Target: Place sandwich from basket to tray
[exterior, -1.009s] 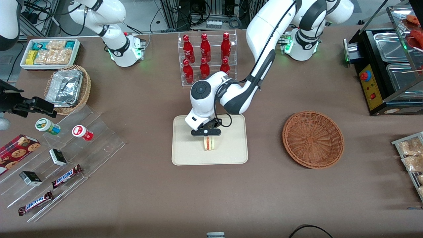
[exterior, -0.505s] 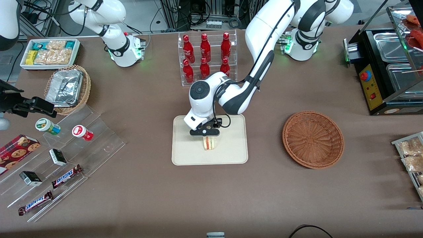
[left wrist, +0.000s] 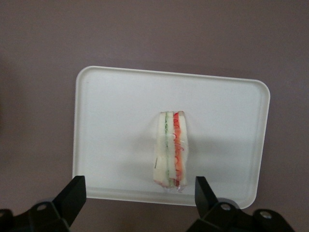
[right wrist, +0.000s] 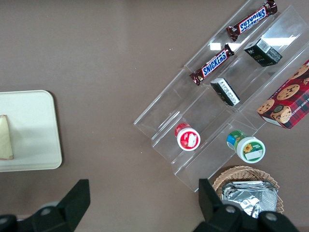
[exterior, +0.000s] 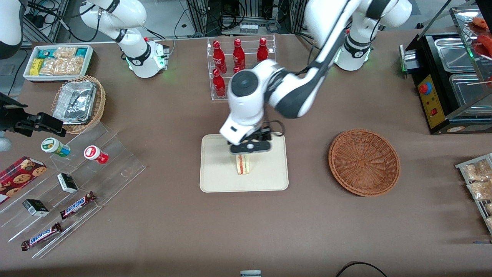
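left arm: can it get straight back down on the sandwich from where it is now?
Probably yes. The end effector hangs open directly above the sandwich, which stands on edge alone on the tray. The wrist view shows nothing else on the tray beside the sandwich.

A brown-clothed table (exterior: 161, 231) stands before cabled equipment racks (exterior: 238, 15).

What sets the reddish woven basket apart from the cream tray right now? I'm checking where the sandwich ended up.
The basket is round, reddish-brown wicker and holds nothing; the tray is a flat, smooth, cream rectangle with rounded corners. The tray carries the sandwich, standing on edge with its red and green layers showing. The hand hovers open above the tray, not over the basket. Both rest on the brown table, side by side.
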You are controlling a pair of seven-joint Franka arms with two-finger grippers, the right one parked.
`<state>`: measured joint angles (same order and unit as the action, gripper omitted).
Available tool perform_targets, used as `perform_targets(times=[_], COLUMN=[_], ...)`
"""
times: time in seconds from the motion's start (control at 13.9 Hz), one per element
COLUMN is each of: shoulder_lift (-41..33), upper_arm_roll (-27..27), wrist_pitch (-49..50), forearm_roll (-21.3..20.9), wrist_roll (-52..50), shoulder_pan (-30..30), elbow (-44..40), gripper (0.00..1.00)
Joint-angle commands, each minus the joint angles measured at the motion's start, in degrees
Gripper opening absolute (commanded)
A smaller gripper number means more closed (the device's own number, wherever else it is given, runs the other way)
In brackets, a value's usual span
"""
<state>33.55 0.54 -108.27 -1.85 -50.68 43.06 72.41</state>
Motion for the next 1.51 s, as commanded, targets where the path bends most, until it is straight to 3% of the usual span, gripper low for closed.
perform_targets(times=[0.0,0.43,1.08,1.44], shoulder_lift=[-7.94,-26.41,-32.32,-36.70], upper_arm_roll=[-0.19,-0.19,0.07,0.07], wrist_pitch=[9.09,20.99,26.97,27.33], forearm_roll=[1.15,1.15,0.89,0.80], wrist_roll=[-0.92,14.35,40.02,44.00], shoulder_pan=[-3.76,-17.64,-34.17,-39.80], elbow=[2.64,13.09,15.57,18.90], gripper=[0.99,0.99,0.99,0.99])
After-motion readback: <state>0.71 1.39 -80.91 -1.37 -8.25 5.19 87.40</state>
